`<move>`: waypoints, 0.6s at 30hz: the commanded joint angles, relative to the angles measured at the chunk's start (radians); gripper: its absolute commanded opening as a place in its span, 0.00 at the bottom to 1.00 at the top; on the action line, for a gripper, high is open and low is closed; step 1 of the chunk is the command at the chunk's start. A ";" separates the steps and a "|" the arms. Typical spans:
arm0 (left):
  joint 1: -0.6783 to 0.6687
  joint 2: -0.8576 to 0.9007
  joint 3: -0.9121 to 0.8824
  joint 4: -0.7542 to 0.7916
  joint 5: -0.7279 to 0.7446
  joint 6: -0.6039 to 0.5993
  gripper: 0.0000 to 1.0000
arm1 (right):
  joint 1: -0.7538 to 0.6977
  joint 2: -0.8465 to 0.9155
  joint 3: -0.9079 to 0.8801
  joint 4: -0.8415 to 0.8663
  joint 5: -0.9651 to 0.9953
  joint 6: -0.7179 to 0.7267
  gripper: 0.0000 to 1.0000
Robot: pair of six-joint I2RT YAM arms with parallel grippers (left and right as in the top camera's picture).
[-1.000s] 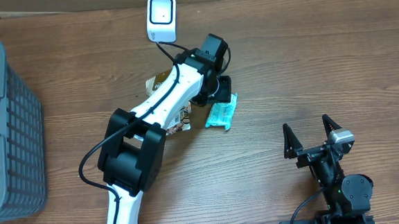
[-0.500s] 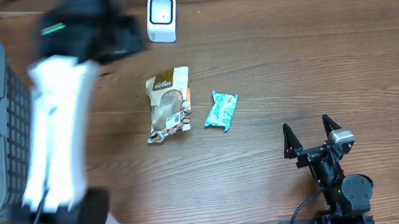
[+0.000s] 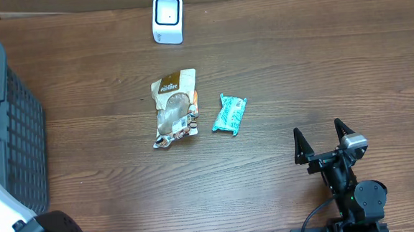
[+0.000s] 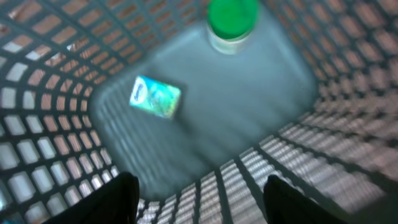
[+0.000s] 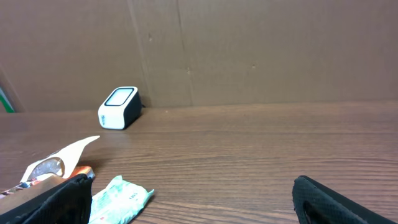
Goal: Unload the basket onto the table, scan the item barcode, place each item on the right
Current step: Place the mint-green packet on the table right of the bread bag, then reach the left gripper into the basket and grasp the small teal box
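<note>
brown wood-grain table (image 3: 298, 67); cardboard wall (image 5: 249, 50) behind scanner (image 3: 167, 18); grey basket (image 3: 21, 134) at left.

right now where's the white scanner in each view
overhead: white scanner at the top edge, left of centre.
right wrist: left side, mid-height.
left wrist: not in it; only the inside of the basket shows.
shared landmark: teal packet, mid-table overhead, bottom left in the right wrist view.
</note>
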State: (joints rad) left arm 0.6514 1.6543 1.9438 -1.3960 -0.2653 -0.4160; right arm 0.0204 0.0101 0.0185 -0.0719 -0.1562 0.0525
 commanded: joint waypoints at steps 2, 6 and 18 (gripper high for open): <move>0.123 0.001 -0.267 0.176 -0.004 -0.018 0.68 | -0.003 -0.007 -0.010 0.003 0.005 0.001 1.00; 0.179 0.022 -0.434 0.360 0.003 -0.018 0.87 | -0.003 -0.007 -0.010 0.003 0.005 0.001 1.00; 0.194 0.267 -0.583 0.595 -0.038 0.155 0.78 | -0.003 -0.007 -0.010 0.003 0.005 0.001 1.00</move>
State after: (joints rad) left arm 0.8459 1.8565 1.3693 -0.8223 -0.2695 -0.3271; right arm 0.0204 0.0101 0.0185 -0.0719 -0.1562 0.0525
